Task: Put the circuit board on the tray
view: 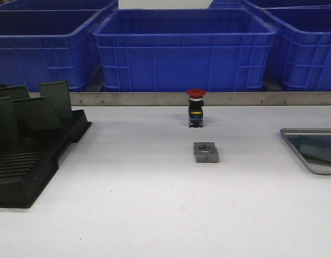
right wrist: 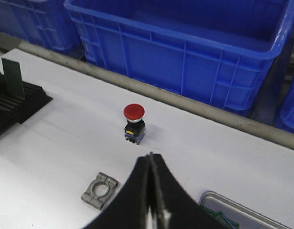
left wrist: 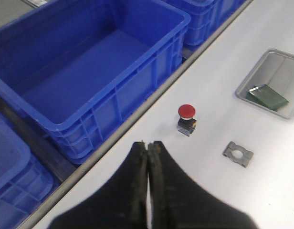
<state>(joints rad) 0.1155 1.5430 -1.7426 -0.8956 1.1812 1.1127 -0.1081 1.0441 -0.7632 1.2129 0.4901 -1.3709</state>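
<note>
Left gripper (left wrist: 148,157): fingers pressed together, clenched on nothing, held above the white table (view: 155,215) near the far rail.

Right gripper (right wrist: 151,167): fingers likewise closed tip to tip, empty, above the table on the near side of the push-button.

Tray (view: 294,141): silver-grey metal, raised rim, at the right edge of the table, partly cut off in the front view. Contents: one green circuit board (view: 318,149), lying flat inside.

Rack (view: 31,166): black, slotted, at the left edge of the table. Contents: several green boards (view: 55,99) standing tilted in the far slots; near slots unfilled.

Blue bins (view: 181,48): a row beyond the metal rail (view: 155,99) at the far side; the middle bin shows a bare floor in the left wrist view.

Loose items, centre of table: red-capped push-button (view: 196,107), upright; a grey metal block with a round hole (view: 206,152), just nearer than the button, apart from it.
</note>
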